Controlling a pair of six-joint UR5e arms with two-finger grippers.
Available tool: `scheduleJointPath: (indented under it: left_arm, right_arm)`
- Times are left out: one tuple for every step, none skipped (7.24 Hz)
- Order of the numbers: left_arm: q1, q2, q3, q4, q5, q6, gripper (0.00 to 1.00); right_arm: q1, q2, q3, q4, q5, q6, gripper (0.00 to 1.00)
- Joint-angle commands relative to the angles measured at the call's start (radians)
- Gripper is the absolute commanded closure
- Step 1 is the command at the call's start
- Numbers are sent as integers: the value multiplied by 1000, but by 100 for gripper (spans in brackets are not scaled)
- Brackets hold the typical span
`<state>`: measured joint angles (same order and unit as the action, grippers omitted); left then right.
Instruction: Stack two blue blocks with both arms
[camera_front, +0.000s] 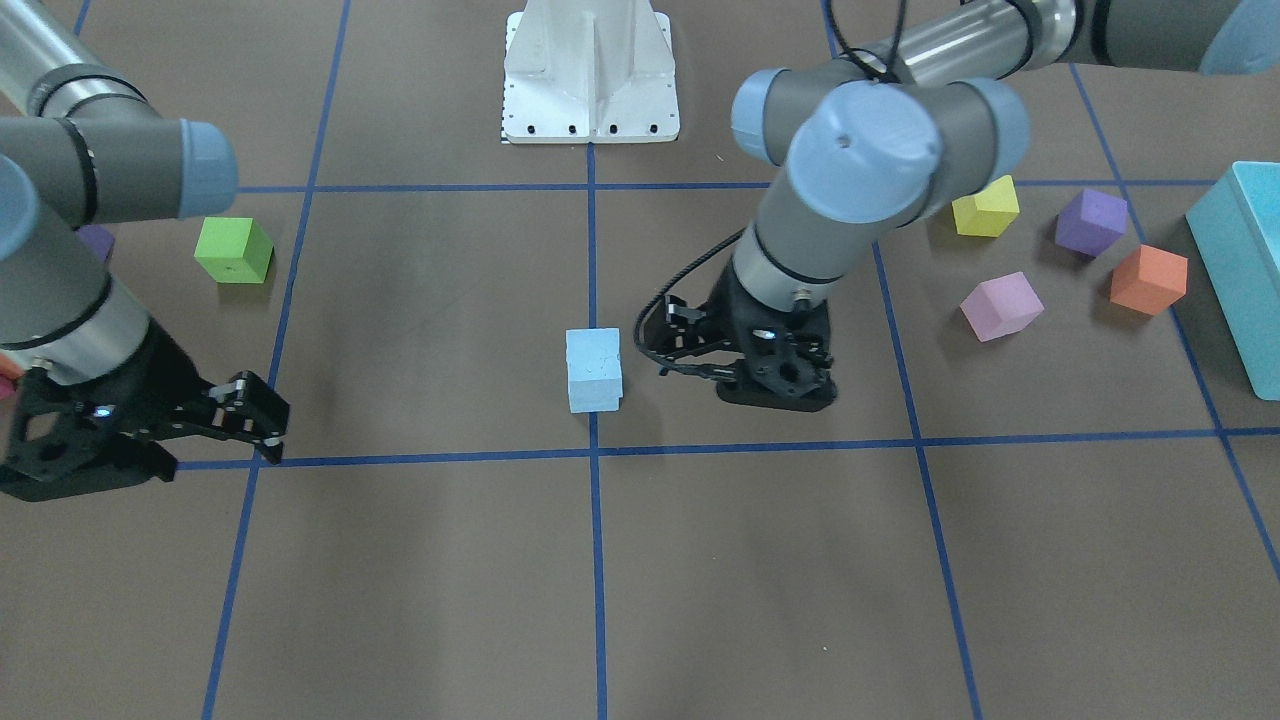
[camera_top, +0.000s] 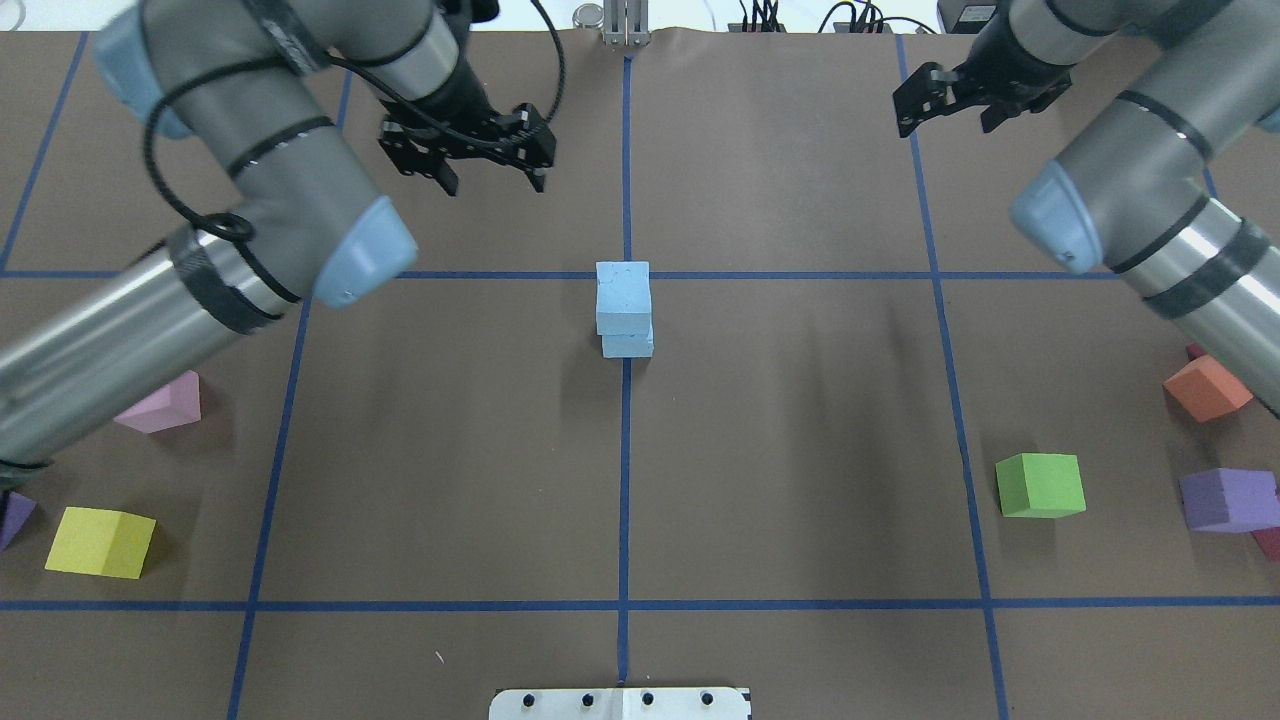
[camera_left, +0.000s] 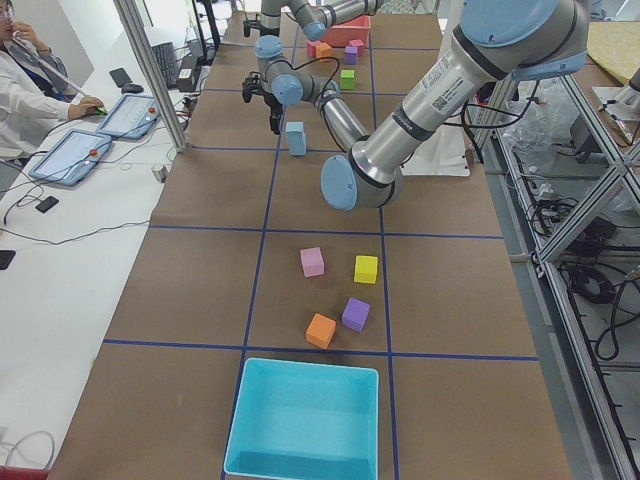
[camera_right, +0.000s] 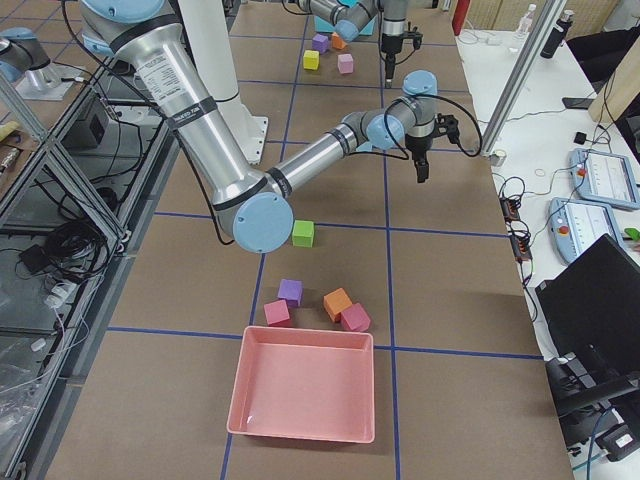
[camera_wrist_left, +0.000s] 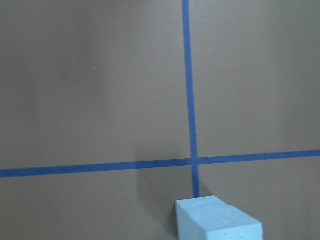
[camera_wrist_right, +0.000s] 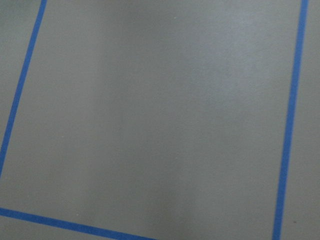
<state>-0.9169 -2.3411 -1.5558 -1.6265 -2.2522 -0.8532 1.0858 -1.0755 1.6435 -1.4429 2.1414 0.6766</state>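
Note:
The two blue blocks stand stacked at the table's centre on a blue tape crossing, the upper block (camera_top: 623, 298) on the lower block (camera_top: 628, 346). The stack also shows in the front view (camera_front: 594, 370) and in the left side view (camera_left: 296, 138). The upper block's top corner shows at the bottom of the left wrist view (camera_wrist_left: 218, 220). My left gripper (camera_top: 492, 180) is open and empty, beyond and to the left of the stack; in the front view (camera_front: 665, 345) it is beside the stack, apart from it. My right gripper (camera_top: 945, 120) is open and empty, far to the right, and also shows in the front view (camera_front: 262, 420).
A green cube (camera_top: 1040, 485), an orange cube (camera_top: 1207, 388) and a purple cube (camera_top: 1228, 498) lie on the right. A pink cube (camera_top: 160, 402) and a yellow cube (camera_top: 100, 541) lie on the left. A turquoise box (camera_front: 1245, 270) and a pink tray (camera_right: 305, 385) sit at the table's ends.

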Motion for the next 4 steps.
scheduleJointPath:
  left_arm:
    - [-223,185,-180,189,-75,446,0]
    - [-326,239,-200,303,-75,697,0]
    - [-423,268,-191,394,-72,853,0]
    - [-515,307,-178,446,-76,944,0]
  right_arm:
    - [160,-183,122,-52,84,-222,0]
    - [219,-283,162,-54,95,-254,0]
    - [271,-375,195,-42,97,-331,0]
    - [314,-426,205,-56,144,-400,0]
